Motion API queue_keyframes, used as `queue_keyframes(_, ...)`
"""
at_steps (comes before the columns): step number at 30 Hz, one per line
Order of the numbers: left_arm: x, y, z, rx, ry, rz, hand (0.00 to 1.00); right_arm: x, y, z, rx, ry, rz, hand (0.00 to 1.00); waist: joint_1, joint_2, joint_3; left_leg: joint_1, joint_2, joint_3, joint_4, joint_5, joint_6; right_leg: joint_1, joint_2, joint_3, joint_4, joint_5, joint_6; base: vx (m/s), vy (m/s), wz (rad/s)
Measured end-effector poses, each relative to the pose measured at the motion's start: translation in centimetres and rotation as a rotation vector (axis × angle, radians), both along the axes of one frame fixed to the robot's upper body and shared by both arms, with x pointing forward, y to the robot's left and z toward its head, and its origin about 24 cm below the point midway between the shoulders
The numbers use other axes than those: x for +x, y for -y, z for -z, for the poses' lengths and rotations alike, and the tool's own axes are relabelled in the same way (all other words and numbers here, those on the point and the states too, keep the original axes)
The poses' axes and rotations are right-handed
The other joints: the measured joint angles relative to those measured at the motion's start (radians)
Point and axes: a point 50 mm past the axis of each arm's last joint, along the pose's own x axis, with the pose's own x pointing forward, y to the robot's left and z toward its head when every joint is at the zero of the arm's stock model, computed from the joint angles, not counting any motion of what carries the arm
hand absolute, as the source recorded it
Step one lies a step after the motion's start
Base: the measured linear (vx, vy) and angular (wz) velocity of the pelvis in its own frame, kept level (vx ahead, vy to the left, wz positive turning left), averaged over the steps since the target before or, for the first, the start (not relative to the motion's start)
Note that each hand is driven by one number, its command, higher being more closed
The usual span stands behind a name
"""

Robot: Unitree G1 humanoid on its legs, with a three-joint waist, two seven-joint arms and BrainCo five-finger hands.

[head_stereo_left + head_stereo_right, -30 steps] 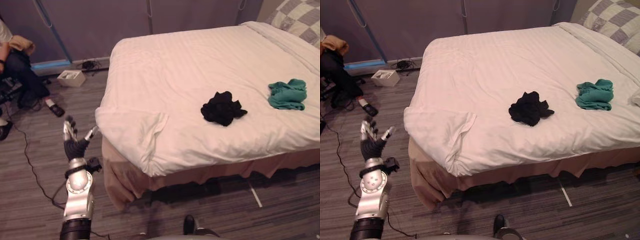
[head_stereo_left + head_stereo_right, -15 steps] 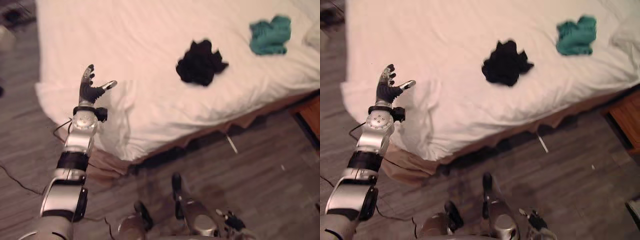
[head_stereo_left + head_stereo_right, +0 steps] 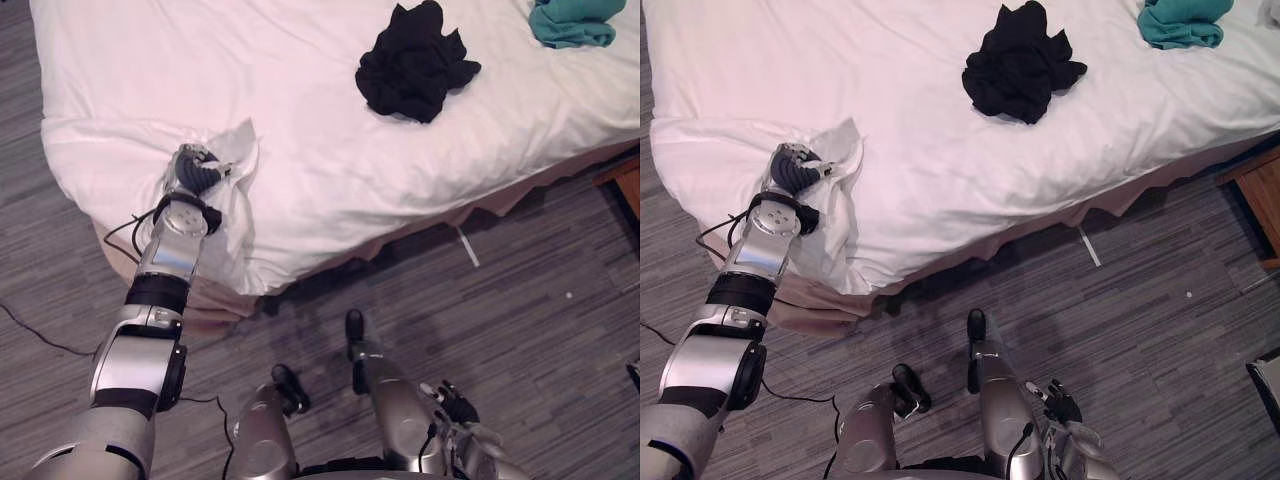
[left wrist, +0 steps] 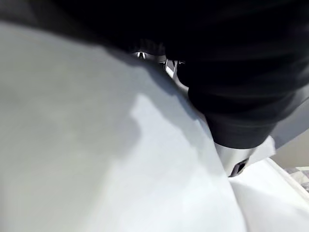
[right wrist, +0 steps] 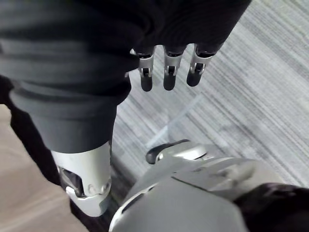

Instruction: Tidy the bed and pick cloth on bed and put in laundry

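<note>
R. hand point(image 5: 146, 72): low over floor point(image 3: 520, 300), fingers point(image 5: 168, 78) straight, apart, empty. L. hand point(image 3: 192, 172): at near corner of bed point(image 3: 120, 70), sunk in raised white duvet fold point(image 3: 236, 158); grip cannot be told. Black cloth point(image 3: 415, 65) mid-bed; teal cloth point(image 3: 572, 22) beyond.

Two garments in all: one black garment point(image 3: 415, 62), one teal garment point(image 3: 572, 22). Both lie on one white bed point(image 3: 150, 70).

The duvet point(image 3: 300, 120) is plain white, unpatterned. The black cloth point(image 3: 415, 65) is uniform in colour, as is the teal cloth point(image 3: 572, 20). The bed skirt point(image 3: 205, 300) is tan. The floor point(image 3: 540, 330) is grey with fine streaked planks. The left hand point(image 3: 195, 172) has a dark ribbed cover.
</note>
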Motion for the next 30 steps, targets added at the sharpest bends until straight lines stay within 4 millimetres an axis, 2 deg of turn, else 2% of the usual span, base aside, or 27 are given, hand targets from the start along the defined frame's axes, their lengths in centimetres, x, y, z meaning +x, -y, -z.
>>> queue_keyframes(1, -0.6, -0.6, 1.3, -0.009, -0.018, -0.014, 1.00, 0.0, 0.5, -0.2, -0.023, 0.010, 0.017, 0.00, -0.001, 0.001, -0.001, 0.040, -0.004, 0.005, -0.024, 0.008, -0.011, 0.038, -0.001, -0.003, -0.017, 0.005, -0.006, 0.06, 0.001, 0.01)
queue_keyframes(3, -1.2, -1.2, 2.4, -0.036, -0.032, -0.038, 1.00, 0.0, 0.9, -0.3, -0.040, 0.022, 0.034, 0.00, -0.001, 0.002, -0.002, 0.070, -0.010, 0.007, -0.046, 0.015, -0.013, 0.067, 0.000, -0.005, -0.029, 0.005, -0.006, 0.07, 0.011, 0.03)
queue_keyframes(5, -3.0, -2.7, 4.7, -0.099, -0.052, -0.081, 1.00, 0.0, 2.3, -0.9, -0.090, 0.050, 0.075, 0.00, 0.000, 0.011, -0.016, 0.115, -0.021, 0.003, -0.088, 0.028, -0.018, 0.111, -0.001, -0.013, -0.056, 0.005, -0.006, 0.09, 0.018, 0.10)
queue_keyframes(6, -4.6, -3.8, 6.4, -0.133, -0.070, -0.117, 0.00, 0.1, 3.4, -1.4, -0.128, 0.071, 0.106, 0.00, 0.004, 0.018, -0.028, 0.136, -0.023, -0.001, -0.108, 0.037, -0.027, 0.135, -0.001, -0.028, -0.068, 0.005, -0.005, 0.08, 0.018, 0.14)
queue_keyframes(7, -5.2, -4.2, 7.1, -0.139, -0.082, -0.138, 0.00, 0.1, 3.9, -1.7, -0.148, 0.077, 0.116, 0.00, 0.007, 0.022, -0.035, 0.146, -0.025, -0.004, -0.118, 0.041, -0.030, 0.143, 0.000, -0.029, -0.071, 0.004, -0.004, 0.10, 0.023, 0.16)
queue_keyframes(9, -9.3, -6.5, 11.3, -0.200, -0.175, -0.266, 0.00, 0.0, 6.7, -3.1, -0.239, 0.108, 0.159, 0.00, 0.033, 0.038, -0.100, 0.183, -0.041, -0.025, -0.177, 0.064, -0.037, 0.188, 0.000, -0.054, -0.110, 0.002, -0.001, 0.14, 0.018, 0.29)
queue_keyframes(10, -10.3, -7.2, 12.0, -0.215, -0.195, -0.307, 0.00, 0.2, 7.2, -3.5, -0.261, 0.119, 0.165, 0.00, 0.036, 0.040, -0.112, 0.195, -0.045, -0.033, -0.192, 0.070, -0.038, 0.202, 0.000, -0.059, -0.118, 0.000, 0.001, 0.16, 0.029, 0.38)
queue_keyframes(12, -15.3, -10.2, 15.2, -0.265, -0.280, -0.516, 0.00, 1.0, 9.1, -5.5, -0.365, 0.177, 0.162, 0.00, 0.059, 0.040, -0.167, 0.235, -0.060, -0.057, -0.251, 0.094, -0.042, 0.250, 0.000, -0.088, -0.157, 0.000, 0.002, 0.10, 0.036, 0.37)
queue_keyframes(13, -16.5, -10.7, 15.8, -0.269, -0.296, -0.558, 0.00, 1.1, 9.5, -5.9, -0.393, 0.185, 0.157, 0.00, 0.064, 0.040, -0.179, 0.245, -0.064, -0.067, -0.259, 0.100, -0.044, 0.257, 0.000, -0.094, -0.164, 0.000, 0.002, 0.08, 0.044, 0.40)
queue_keyframes(14, -19.1, -11.6, 17.2, -0.293, -0.332, -0.651, 0.00, 1.5, 10.4, -7.0, -0.456, 0.204, 0.142, 1.00, 0.086, 0.039, -0.200, 0.260, -0.069, -0.080, -0.280, 0.109, -0.045, 0.278, -0.001, -0.108, -0.180, 0.001, 0.003, 0.05, 0.057, 0.37)
queue_keyframes(16, -23.2, -12.3, 19.3, -0.332, -0.391, -0.769, 0.00, 2.8, 11.0, -8.7, -0.522, 0.260, 0.105, 1.00, 0.106, 0.035, -0.227, 0.274, -0.081, -0.102, -0.301, 0.119, -0.043, 0.306, -0.004, -0.128, -0.200, 0.002, 0.004, 0.03, 0.069, 0.38)
queue_keyframes(19, -27.8, -11.5, 22.2, -0.441, -0.466, -0.878, 0.00, 5.9, 11.1, -12.5, -0.602, 0.426, 0.038, 1.00, 0.121, 0.034, -0.244, 0.272, -0.099, -0.129, -0.321, 0.129, -0.034, 0.323, -0.018, -0.143, -0.229, 0.017, 0.016, -0.03, 0.082, 0.20)
queue_keyframes(20, -28.4, -11.1, 22.7, -0.468, -0.479, -0.889, 0.00, 6.5, 11.0, -13.2, -0.616, 0.461, 0.018, 1.00, 0.125, 0.034, -0.244, 0.267, -0.104, -0.131, -0.326, 0.130, -0.033, 0.325, -0.020, -0.143, -0.237, 0.025, 0.016, -0.08, 0.098, 0.04)
queue_keyframes(21, -29.4, -10.0, 23.9, -0.524, -0.508, -0.891, 0.00, 8.1, 10.5, -15.1, -0.634, 0.546, -0.028, 1.00, 0.137, 0.032, -0.245, 0.261, -0.115, -0.136, -0.329, 0.133, -0.028, 0.326, -0.028, -0.144, -0.247, 0.034, 0.019, -0.09, 0.100, 0.14)
queue_keyframes(23, -30.5, -8.7, 25.0, -0.571, -0.538, -0.884, 0.00, 10.4, 9.3, -17.4, -0.643, 0.648, -0.099, 1.00, 0.136, 0.029, -0.246, 0.252, -0.126, -0.153, -0.334, 0.138, -0.019, 0.326, -0.040, -0.161, -0.247, 0.037, 0.024, -0.10, 0.104, 0.23)
queue_keyframes(24, -30.9, -7.6, 25.8, -0.607, -0.567, -0.866, 0.00, 12.9, 7.6, -19.8, -0.642, 0.764, -0.178, 1.00, 0.137, 0.023, -0.244, 0.237, -0.131, -0.159, -0.324, 0.139, -0.015, 0.317, -0.047, -0.163, -0.247, 0.041, 0.026, -0.08, 0.072, 0.13)
queue_keyframes(26, -30.9, -7.1, 26.2, -0.620, -0.574, -0.856, 0.00, 14.5, 6.4, -21.5, -0.636, 0.832, -0.220, 1.00, 0.137, 0.018, -0.240, 0.218, -0.132, -0.162, -0.309, 0.136, -0.011, 0.306, -0.051, -0.164, -0.247, 0.045, 0.027, -0.14, 0.066, 0.10)
queue_keyframes(27, -29.0, -5.3, 26.7, -0.654, -0.570, -0.771, 0.00, 18.6, 2.8, -28.5, -0.600, 1.079, -0.322, 1.00, 0.145, 0.017, -0.189, 0.143, -0.125, -0.179, -0.232, 0.124, 0.006, 0.258, -0.060, -0.170, -0.221, 0.058, 0.019, -0.22, 0.067, 0.15)
queue_keyframes(28, -28.3, -4.9, 26.7, -0.661, -0.561, -0.747, 0.00, 19.2, 2.2, -30.2, -0.592, 1.133, -0.334, 1.00, 0.147, 0.021, -0.171, 0.124, -0.123, -0.184, -0.212, 0.122, 0.009, 0.243, -0.062, -0.172, -0.209, 0.058, 0.019, -0.26, 0.061, 0.23)
queue_keyframes(30, -23.7, -3.1, 25.9, -0.685, -0.490, -0.625, 0.00, 20.6, -1.0, -37.6, -0.557, 1.362, -0.412, 1.00, 0.168, 0.043, -0.081, 0.011, -0.117, -0.209, -0.114, 0.112, 0.023, 0.149, -0.076, -0.187, -0.142, 0.060, 0.014, -0.25, 0.059, 0.25)
